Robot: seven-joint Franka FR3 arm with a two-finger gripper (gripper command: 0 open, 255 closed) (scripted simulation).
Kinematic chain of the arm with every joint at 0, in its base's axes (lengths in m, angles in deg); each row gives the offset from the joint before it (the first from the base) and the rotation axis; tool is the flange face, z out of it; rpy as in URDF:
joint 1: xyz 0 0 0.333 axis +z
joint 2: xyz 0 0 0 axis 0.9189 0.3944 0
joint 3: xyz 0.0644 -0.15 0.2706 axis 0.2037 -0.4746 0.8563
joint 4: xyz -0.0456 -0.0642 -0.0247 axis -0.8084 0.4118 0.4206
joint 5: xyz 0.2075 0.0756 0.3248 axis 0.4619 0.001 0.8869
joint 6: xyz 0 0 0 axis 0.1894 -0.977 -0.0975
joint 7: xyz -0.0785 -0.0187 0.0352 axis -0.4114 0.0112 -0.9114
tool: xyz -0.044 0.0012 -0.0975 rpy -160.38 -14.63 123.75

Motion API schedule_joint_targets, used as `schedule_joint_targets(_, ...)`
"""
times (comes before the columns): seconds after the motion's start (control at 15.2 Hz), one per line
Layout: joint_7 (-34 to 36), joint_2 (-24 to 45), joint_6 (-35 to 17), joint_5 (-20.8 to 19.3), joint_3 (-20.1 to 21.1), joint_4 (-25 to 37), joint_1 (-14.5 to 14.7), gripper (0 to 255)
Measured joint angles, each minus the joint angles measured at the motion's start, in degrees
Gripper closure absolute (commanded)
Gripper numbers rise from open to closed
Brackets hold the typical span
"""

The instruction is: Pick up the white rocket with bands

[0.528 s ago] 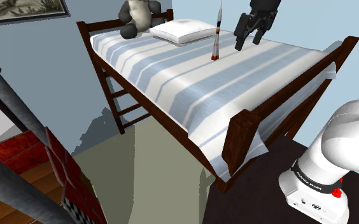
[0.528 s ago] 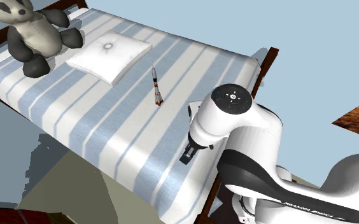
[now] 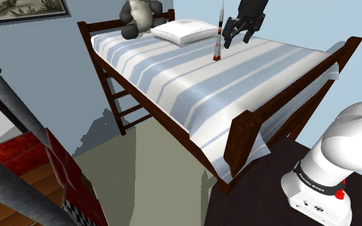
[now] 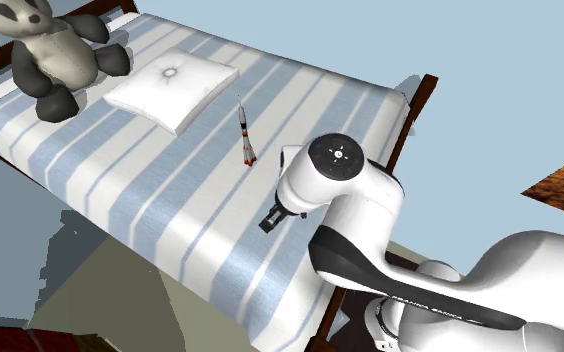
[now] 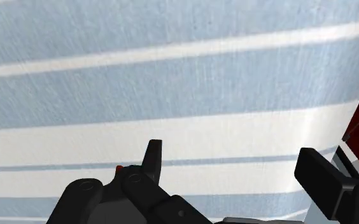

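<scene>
Gripper [image 5: 235, 170] is spread wide with nothing in it, hanging over the blue-and-white striped sheet [image 5: 172, 83]. The shoulder view makes it look right beside the rocket [image 3: 217, 45], but the second exterior view shows a strip of bedding between them, so no contact. The rocket's a skinny white stick with dark bands and a reddish base, standing upright mid-bed [image 3: 237, 138] near the puffy white pillow [image 3: 185, 30], with the panda plush [image 3: 138, 16] past that. Since half a second ago the gripper's moved closer to it; the rocket hasn't moved.
</scene>
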Motion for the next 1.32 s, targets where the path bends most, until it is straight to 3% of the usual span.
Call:
schedule_joint_targets(0.79, 16.1, 15.3, -23.3, -12.6, 4.1, 6.0, -10.4, 0)
schedule_joint_targets(1.32, 30.6, 26.4, -31.6, -25.8, 6.7, 16.7, -18.4, 0)
